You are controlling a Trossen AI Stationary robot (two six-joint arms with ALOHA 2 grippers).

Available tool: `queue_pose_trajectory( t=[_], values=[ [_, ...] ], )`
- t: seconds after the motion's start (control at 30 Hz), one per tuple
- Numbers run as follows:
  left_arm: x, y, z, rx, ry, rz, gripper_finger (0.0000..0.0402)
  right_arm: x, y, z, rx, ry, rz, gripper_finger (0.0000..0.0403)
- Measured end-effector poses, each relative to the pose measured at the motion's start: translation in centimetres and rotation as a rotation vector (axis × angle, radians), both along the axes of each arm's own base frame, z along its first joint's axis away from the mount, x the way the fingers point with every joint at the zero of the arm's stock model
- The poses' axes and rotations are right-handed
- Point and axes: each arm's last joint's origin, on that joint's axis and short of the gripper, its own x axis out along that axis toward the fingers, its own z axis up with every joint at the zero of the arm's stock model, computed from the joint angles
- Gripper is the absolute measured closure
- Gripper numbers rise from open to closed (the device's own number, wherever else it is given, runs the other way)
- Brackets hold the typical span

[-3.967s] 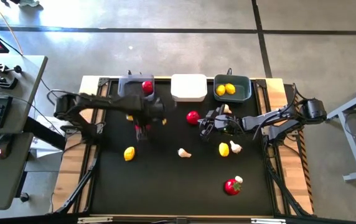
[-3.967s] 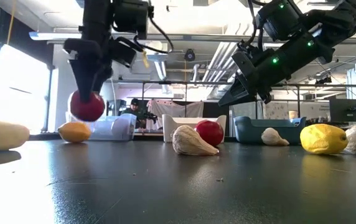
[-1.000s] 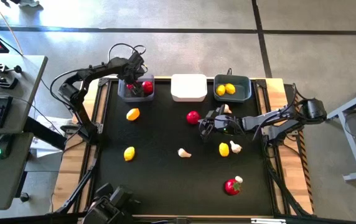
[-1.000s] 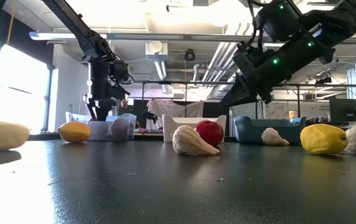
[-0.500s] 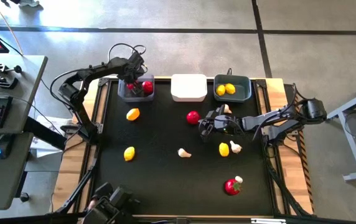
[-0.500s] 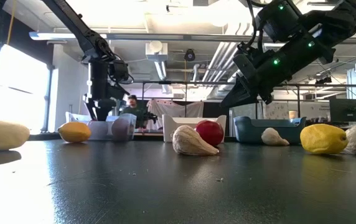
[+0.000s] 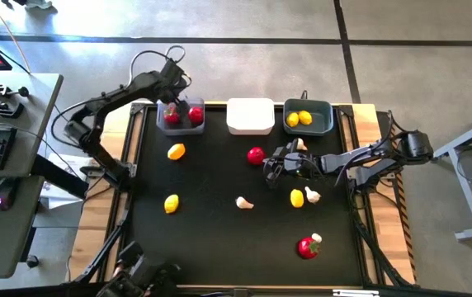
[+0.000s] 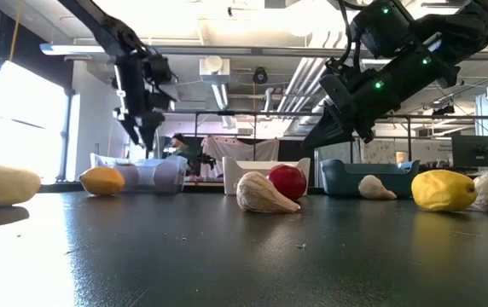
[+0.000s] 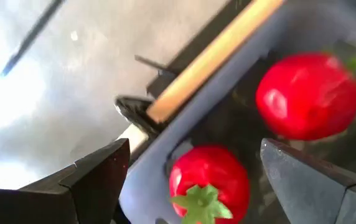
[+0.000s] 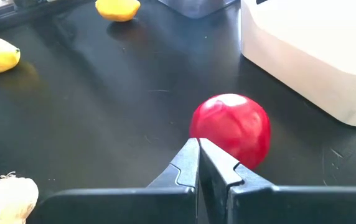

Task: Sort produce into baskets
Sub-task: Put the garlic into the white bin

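Your left claw [image 7: 172,92] has just spread wide and lifted off the grey basket [image 7: 181,124], leaving a second tomato [image 7: 172,116] inside, so that piece is sorted (two reds there now). Its arm reaches over the desk's [image 7: 219,231] far edge. Your right claw [image 7: 271,165], pressed together and empty, hovers beside the loose tomato [image 7: 255,154].
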Motion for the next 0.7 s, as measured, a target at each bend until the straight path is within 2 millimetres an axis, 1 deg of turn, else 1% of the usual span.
queue_pose_trajectory(
  t=[0.13,0.2,0.27,0.47,0.7],
  values=[
    [-0.3,-0.5,2.1,0.071,-0.090,0.008,0.0053,0.0,0.0,0.0,0.000,0.000,0.000,0.0401],
    [-0.3,-0.8,2.7,0.084,-0.166,-0.001,0.0053,0.0,0.0,0.0,0.000,0.000,0.000,0.0401],
    [-0.3,-1.3,2.9,0.092,-0.253,-0.036,0.0053,0.0,0.0,0.0,0.000,0.000,0.000,0.0401],
    [0.4,-3.5,1.7,0.156,-0.461,-0.112,0.0053,0.0,0.0,0.0,0.000,0.000,-0.001,0.0401],
    [2.1,-7.0,-0.2,0.245,-0.603,-0.224,0.0053,0.0,-0.1,0.0,0.000,0.000,-0.003,0.0401]
  ],
)
